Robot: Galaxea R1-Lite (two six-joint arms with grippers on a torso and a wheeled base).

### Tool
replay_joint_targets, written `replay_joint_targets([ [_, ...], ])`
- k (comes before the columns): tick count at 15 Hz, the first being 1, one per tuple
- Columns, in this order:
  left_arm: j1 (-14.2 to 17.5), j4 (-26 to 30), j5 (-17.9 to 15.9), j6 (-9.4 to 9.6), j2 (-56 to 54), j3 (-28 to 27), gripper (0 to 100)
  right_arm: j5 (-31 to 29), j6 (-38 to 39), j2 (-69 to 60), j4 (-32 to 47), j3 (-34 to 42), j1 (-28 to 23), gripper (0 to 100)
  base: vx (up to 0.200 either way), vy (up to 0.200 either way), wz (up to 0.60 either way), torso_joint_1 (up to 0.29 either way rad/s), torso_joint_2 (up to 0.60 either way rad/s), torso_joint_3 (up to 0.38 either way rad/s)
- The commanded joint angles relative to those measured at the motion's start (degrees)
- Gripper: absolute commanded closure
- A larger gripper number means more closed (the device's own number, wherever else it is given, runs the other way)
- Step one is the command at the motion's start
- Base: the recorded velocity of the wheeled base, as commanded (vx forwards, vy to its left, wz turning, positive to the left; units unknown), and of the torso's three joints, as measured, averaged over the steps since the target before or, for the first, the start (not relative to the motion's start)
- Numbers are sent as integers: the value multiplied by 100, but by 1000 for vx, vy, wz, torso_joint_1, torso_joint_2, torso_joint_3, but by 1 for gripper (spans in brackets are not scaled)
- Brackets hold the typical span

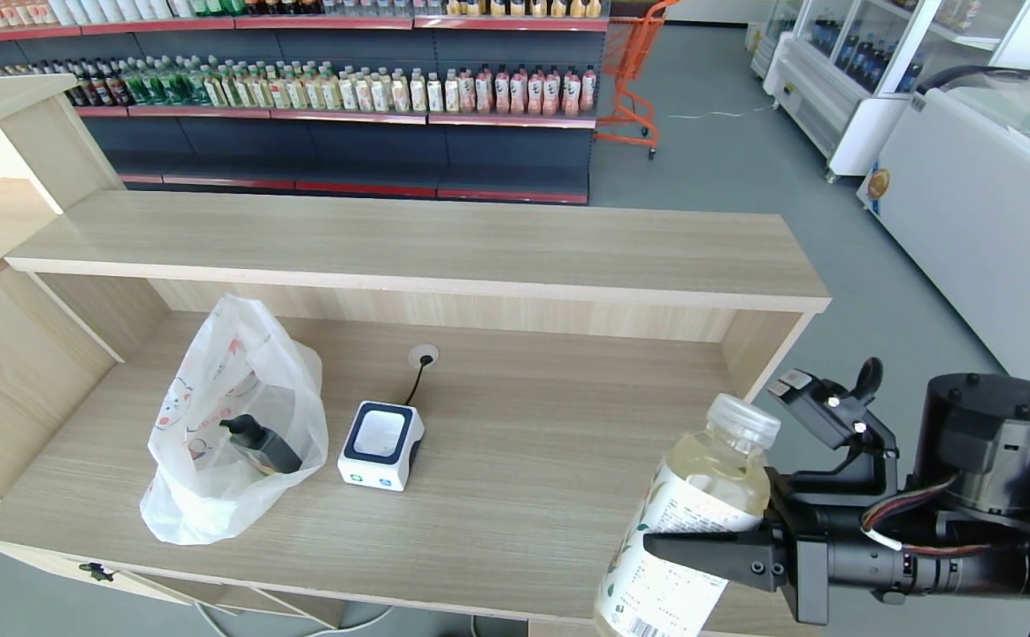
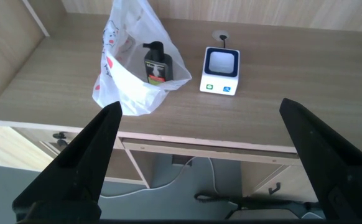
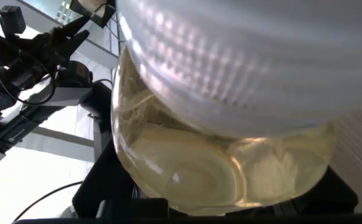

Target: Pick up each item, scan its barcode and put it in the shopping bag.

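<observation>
Holding the drink bottle [image 1: 710, 495], the right hand [image 1: 683, 540] was clenched around its labelled body, one finger across the front of the label. The bottle sat tilted over the near right corner of the bench [image 1: 524, 460], clear cap up and away, pale yellow liquid inside. Barcode-like print showed at the low end of the label, facing roughly toward the robot rather than the scanner [image 1: 380, 445].

The left hand [image 2: 196, 168] hung released, fingers wide apart and grasping nothing, off the bench's near edge on the bag side.

Mid-bench, the scanner stood with its window facing up, its cable [image 1: 415, 382] running back to a grommet. It was well apart from the held bottle.

Just beside the scanner, on the robot's left, the shopping bag [image 1: 214, 425] stood open. A dark pump bottle [image 1: 263, 447] lay inside it, leaning.

Behind the bench: drink shelves [image 1: 347, 88], an orange cart [image 1: 634, 71] and freezers [image 1: 966, 195].

Status, as a judgement:
- One item looked done, bagged.
- The second item was picked, but scan and bagging were not done.
- Next it probably needed carrying left over the scanner window, barcode turned down, then on into the bag mouth.
- Whether more items waited could not be told.
</observation>
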Motion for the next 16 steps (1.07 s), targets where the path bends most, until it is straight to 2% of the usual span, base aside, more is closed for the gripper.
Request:
replay_joint_targets([
  [1, 0, -1, -2, -2, -2, 1, 0, 2, 3, -20, -2, -1, 2, 100, 0, 0, 0, 0, 0, 0],
  [7, 0, -1, -2, -2, -2, 1, 0, -41, -32, -64, -11, 7, 2, 100, 0, 0, 0, 0, 0, 0],
  [9, 0, -1, -2, -2, -2, 1, 0, -569, -744, -160, -11, -1, -174, 100, 0, 0, 0, 0, 0, 0],
  [12, 0, -1, -2, -2, -2, 1, 0, -1747, -2220, -327, -2, 43, -807, 100, 0, 0, 0, 0, 0, 0],
  [14, 0, -1, -2, -2, -2, 1, 0, -2318, -2809, -538, -37, 218, -992, 100, 0, 0, 0, 0, 0, 0],
  [16, 0, -1, -2, -2, -2, 1, 0, -2546, -3521, -617, -63, 465, -1044, 100, 0, 0, 0, 0, 0, 0],
])
